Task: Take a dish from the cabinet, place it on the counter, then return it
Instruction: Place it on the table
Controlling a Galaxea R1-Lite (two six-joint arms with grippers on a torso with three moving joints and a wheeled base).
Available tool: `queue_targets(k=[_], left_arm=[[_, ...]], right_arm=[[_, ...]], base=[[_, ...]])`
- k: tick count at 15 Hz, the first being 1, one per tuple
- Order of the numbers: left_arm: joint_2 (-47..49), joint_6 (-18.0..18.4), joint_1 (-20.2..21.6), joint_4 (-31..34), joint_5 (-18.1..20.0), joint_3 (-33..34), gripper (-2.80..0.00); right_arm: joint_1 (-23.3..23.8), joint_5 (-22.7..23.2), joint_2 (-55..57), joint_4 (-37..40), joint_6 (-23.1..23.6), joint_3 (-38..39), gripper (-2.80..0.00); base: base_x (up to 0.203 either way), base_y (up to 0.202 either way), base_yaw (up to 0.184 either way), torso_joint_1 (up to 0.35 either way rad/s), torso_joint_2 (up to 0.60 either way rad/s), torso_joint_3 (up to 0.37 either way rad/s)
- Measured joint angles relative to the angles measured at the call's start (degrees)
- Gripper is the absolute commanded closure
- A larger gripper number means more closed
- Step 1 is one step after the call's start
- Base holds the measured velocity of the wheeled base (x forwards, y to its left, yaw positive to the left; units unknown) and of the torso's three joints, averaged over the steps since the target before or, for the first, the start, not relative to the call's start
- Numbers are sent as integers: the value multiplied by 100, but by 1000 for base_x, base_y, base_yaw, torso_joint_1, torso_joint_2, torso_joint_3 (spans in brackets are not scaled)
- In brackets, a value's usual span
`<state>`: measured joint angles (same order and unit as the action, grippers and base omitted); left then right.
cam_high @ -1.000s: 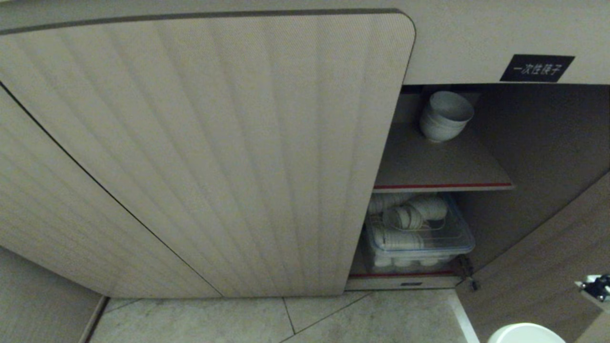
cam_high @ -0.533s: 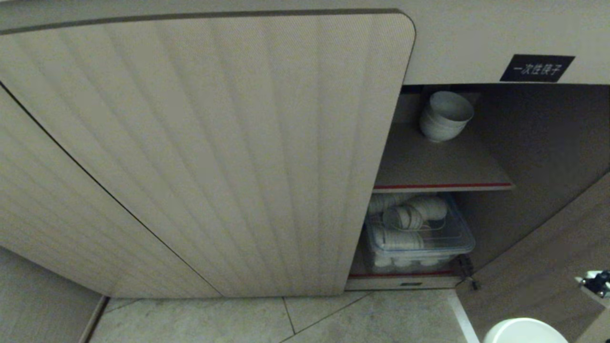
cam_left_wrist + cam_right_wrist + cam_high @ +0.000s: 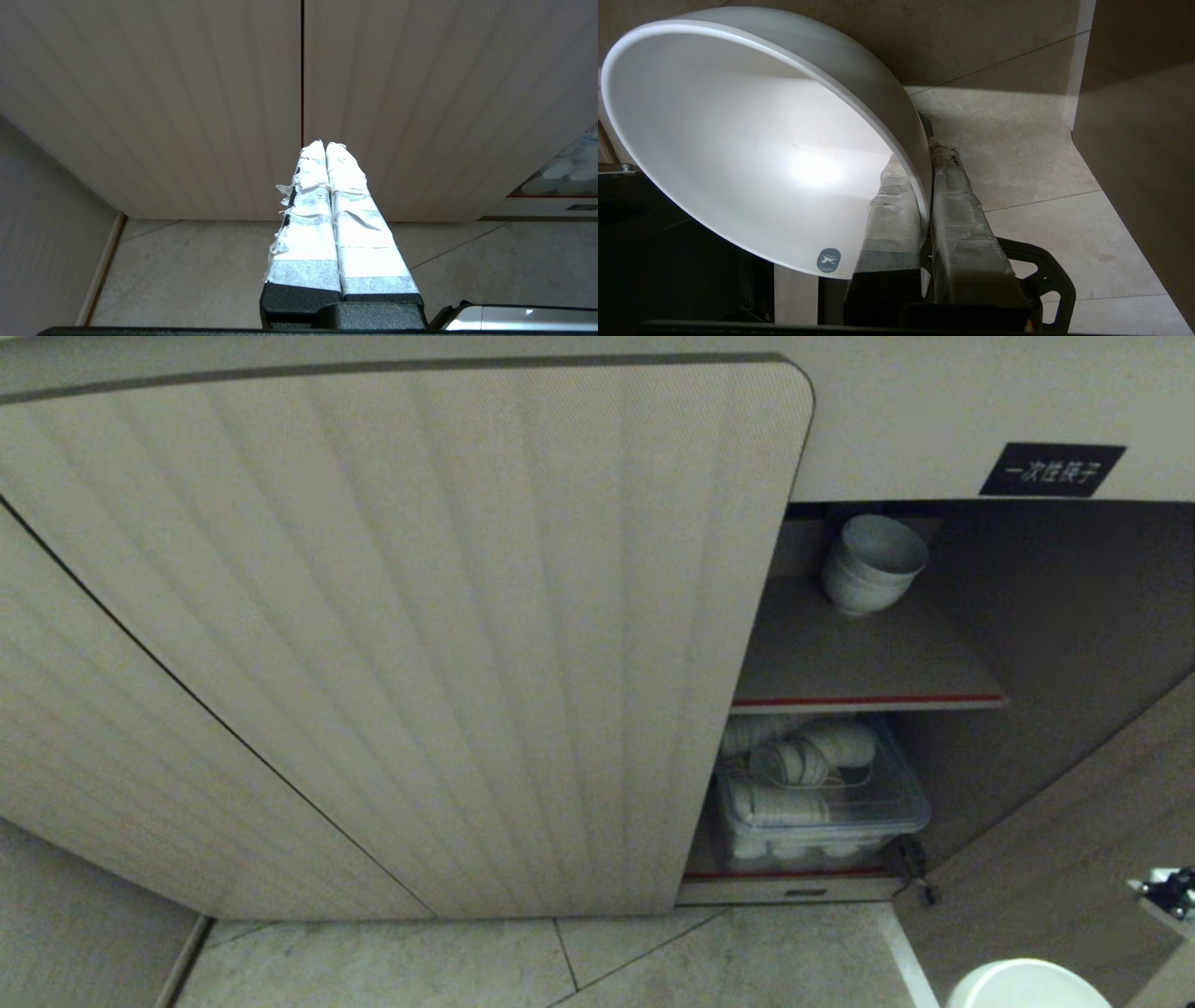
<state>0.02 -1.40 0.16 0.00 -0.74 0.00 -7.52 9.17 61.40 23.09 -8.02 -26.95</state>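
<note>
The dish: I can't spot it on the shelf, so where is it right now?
The dish is pinched by its rim in the right gripper, low at the head view's right edge, above the floor beside the open cabinet.

You see the cabinet (image 3: 420,635) in pale beige, its doors ribbed with vertical flutes. Inside it, the shelf (image 3: 868,702) carries a thin red edge, with white bowls (image 3: 873,565) above that edge. Above the shelf sits a black label (image 3: 1052,469) with white characters. The dish (image 3: 752,154) is plain white with a small grey-blue round mark near its rim.
</note>
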Motion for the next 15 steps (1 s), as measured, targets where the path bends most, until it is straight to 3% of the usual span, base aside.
queue_targets(k=[15], left_arm=[[0, 0, 0, 0, 0, 0, 0]], right_arm=[[-105, -11, -55, 0, -38, -2, 0]], base=[[0, 0, 0, 0, 0, 0]])
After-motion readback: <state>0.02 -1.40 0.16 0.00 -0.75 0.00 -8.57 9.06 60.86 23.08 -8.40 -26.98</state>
